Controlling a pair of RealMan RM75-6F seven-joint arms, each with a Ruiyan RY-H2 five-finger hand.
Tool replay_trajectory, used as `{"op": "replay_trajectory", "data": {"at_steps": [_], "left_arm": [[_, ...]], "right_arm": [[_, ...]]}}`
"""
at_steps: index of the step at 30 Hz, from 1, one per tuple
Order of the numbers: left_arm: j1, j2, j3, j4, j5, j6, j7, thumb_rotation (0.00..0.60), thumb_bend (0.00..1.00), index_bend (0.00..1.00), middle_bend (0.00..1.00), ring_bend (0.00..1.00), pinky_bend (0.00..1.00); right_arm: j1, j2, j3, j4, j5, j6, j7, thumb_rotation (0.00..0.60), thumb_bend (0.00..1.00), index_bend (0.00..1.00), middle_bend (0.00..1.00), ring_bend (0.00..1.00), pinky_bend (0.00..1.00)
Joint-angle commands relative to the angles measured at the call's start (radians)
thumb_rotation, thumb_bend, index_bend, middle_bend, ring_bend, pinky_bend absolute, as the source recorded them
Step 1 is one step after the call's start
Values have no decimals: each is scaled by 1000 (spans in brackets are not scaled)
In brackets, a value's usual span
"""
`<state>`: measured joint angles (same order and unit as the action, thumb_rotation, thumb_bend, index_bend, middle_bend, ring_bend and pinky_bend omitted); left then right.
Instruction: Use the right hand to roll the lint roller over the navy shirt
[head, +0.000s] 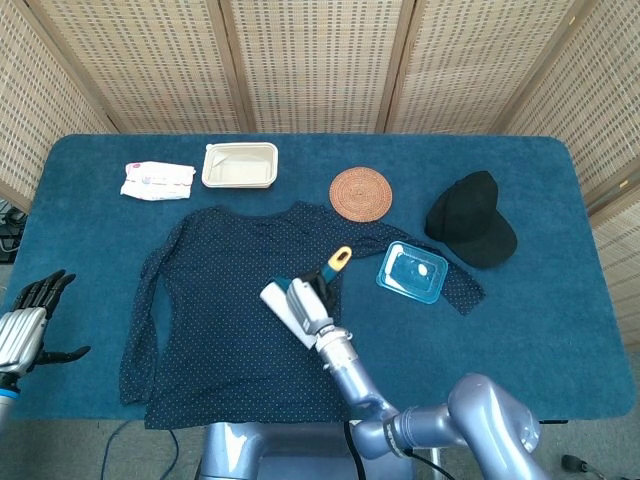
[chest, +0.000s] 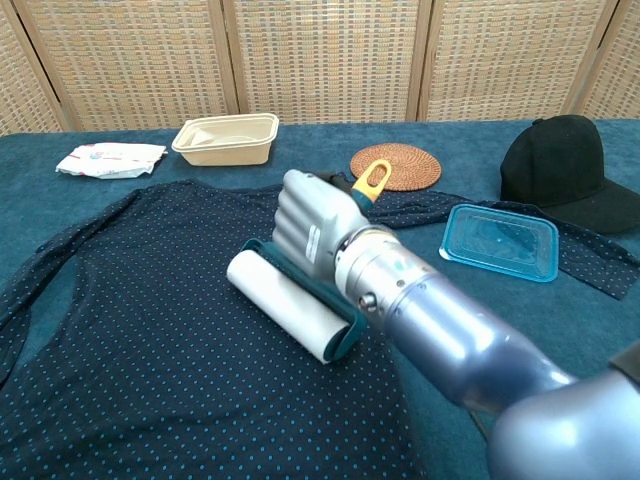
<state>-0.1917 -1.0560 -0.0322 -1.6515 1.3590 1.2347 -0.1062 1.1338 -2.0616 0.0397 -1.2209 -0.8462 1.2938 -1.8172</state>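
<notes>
Woven rattan screens are closing off the back of a table (head: 560, 330) covered in deep teal cloth. The navy long-sleeved shirt with small pale dots (head: 215, 320) is lying flat across its middle. Your right hand (chest: 312, 225) is wrapping its fingers around the teal-framed lint roller with a white sticky drum and yellow loop handle (chest: 288, 305), and the drum is resting on the shirt's right half. You are working with a light, rigid tool on soft fabric that will probably bunch, so keep gripping the handle and press gently. Your left hand (head: 28, 325) is hanging off the table's left edge, fingers apart, holding nothing.
</notes>
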Motion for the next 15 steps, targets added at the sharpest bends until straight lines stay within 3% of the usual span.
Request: {"op": "replay_trajectory", "data": {"at_steps": [1,8,10,12,14,15], "left_arm": [[0,0,0,0,1,0,-1,600,0,0,0,0,0],[0,0,1,2,2,0,-2,600,0,0,0,0,0],[0,0,1,1,2,0,-2,600,0,0,0,0,0],[1,1,1,1,3,1,-4,600,0,0,0,0,0],[1,1,1,2,3,1,-4,600,0,0,0,0,0],[1,1,1,2,3,1,-4,600,0,0,0,0,0]], "right_arm": [[-9,-21,-13,-15,-21,-2,-2,600,793,706,1000,1000,1000],[-21,-38,-10,-27,-43,-12,-4,600,790,701,1000,1000,1000],[-25,-39,-6,-25,-45,-15,-3,600,736,641,1000,1000,1000],[-30,-38,-1,-20,-50,-18,4,600,477,399,1000,1000,1000],[-36,-32,5,-19,-50,-22,12,600,89,68,1000,1000,1000],[-39,-29,10,-20,-48,-22,15,600,26,17,1000,1000,1000]]}}
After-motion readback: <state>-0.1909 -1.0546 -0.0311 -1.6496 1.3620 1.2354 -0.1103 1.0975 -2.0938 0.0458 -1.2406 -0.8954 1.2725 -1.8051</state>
